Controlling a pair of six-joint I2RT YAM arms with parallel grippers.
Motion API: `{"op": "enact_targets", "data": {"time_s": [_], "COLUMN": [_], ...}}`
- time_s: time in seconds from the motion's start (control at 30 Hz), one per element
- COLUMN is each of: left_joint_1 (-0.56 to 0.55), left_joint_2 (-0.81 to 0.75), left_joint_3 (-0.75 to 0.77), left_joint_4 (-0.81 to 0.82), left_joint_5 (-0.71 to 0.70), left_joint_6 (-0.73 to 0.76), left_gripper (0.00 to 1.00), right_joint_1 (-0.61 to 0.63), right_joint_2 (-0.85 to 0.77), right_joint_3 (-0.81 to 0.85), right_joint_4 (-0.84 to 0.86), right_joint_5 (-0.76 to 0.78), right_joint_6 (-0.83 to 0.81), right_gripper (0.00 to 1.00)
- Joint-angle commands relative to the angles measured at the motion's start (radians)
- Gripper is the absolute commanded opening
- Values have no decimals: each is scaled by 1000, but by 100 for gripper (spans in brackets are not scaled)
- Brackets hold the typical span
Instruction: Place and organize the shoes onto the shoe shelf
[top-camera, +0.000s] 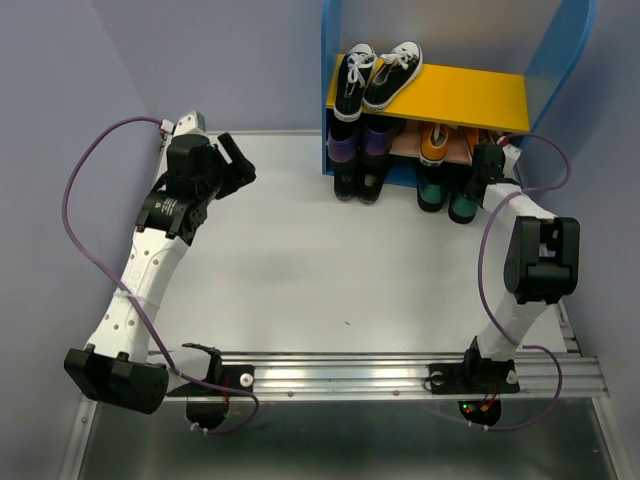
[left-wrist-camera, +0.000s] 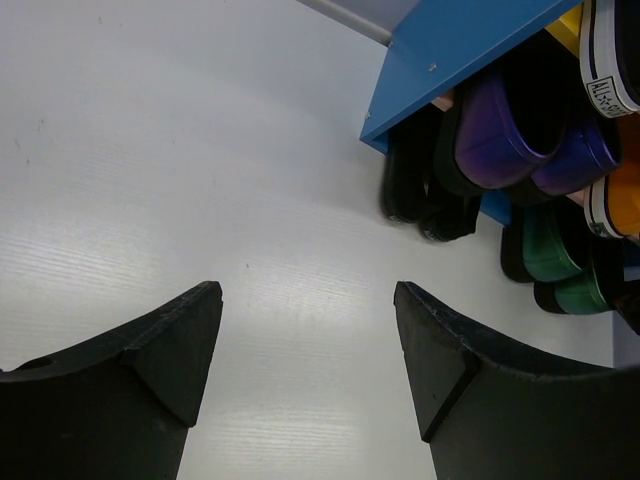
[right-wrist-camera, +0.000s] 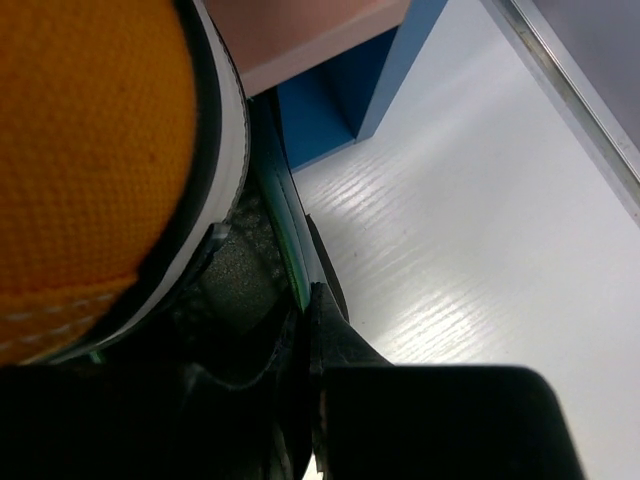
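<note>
Right hand (top-camera: 485, 166) by orange white-soled sneaker (right-wrist-camera: 90, 150)

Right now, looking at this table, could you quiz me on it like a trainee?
1. True or false: the left pincer holds a shoe.
2. Which shoes sit on the yellow upper board? A orange sneakers; B black sneakers with white laces; C purple shoes.
3. Fill in: the right pincer pinches a dark ___ loafer.
Key: 1 false; 2 B; 3 green.
</note>
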Motion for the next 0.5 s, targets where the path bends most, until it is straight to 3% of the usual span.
{"op": "enact_targets", "data": {"time_s": [0.0,0.23,0.27,0.33,0.37,0.47], "left_joint_1": [5,5,6,6,5,5], "left_joint_2": [-37,-42,-42,-40,-42,-42], "left_joint_3": [8,11,13,14,14,10], "left_joint_4": [3,0,0,-4,-2,-2], "left_joint_5": [-15,-15,-15,-15,-16,-15], "left_joint_6": [-2,-5,-3,-3,-2,-3], "left_gripper": [80,80,80,80,80,80], "right_joint_1": [0,0,0,0,0,0], "right_joint_2": [-11,19,22,22,16,-7], "right_joint_3": [93,113,111,102,97,71], "right_joint_4": [194,194,194,194,194,194], "right_joint_5": [-2,4,4,2,-1,-12], "right_joint_6": [47,62,64,67,68,71], "right_gripper": [1,2,11,20,33,40]}}
